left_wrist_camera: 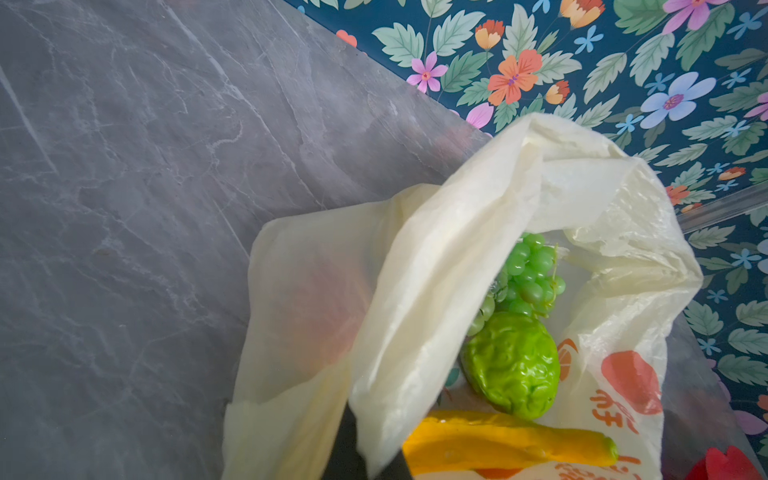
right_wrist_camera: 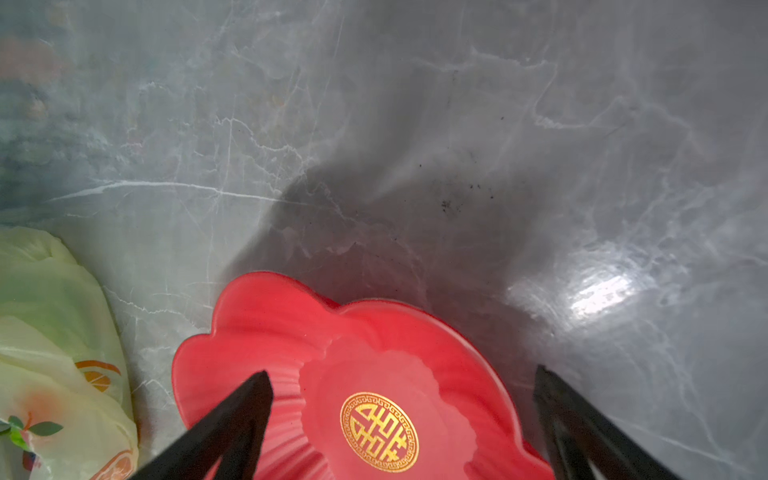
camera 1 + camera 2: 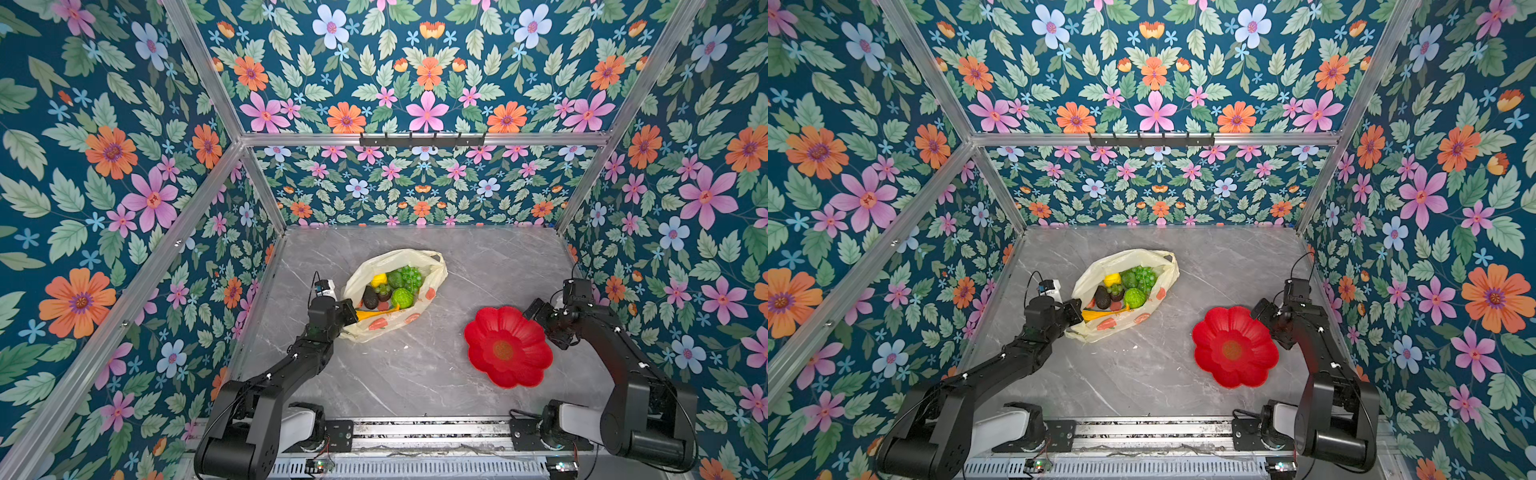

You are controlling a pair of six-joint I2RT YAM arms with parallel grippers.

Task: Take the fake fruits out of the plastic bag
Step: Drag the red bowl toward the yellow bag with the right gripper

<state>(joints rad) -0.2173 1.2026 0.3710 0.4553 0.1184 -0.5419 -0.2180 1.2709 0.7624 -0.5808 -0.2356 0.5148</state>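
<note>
Left gripper (image 3: 354, 313) is clamped on the rim of the bag (image 3: 432, 266); right gripper (image 2: 401, 372) hangs wide open over the plate (image 3: 482, 332). The fruits (image 3: 402, 297) all sit inside, 0 out yet.

A grey marble-patterned table (image 3: 407, 374) carries two things, well apart: a pale-yellow plastic bag (image 3: 390, 257) lying left of centre, mouth open, and a red flower-shaped plate (image 3: 525, 372) at right.

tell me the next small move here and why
Probably swing the right gripper, open and empty over the red plate, down to the plate's rim and close it there. The left gripper is shut on the bag's edge, holding the mouth open, and every visible fruit lies inside.
</note>
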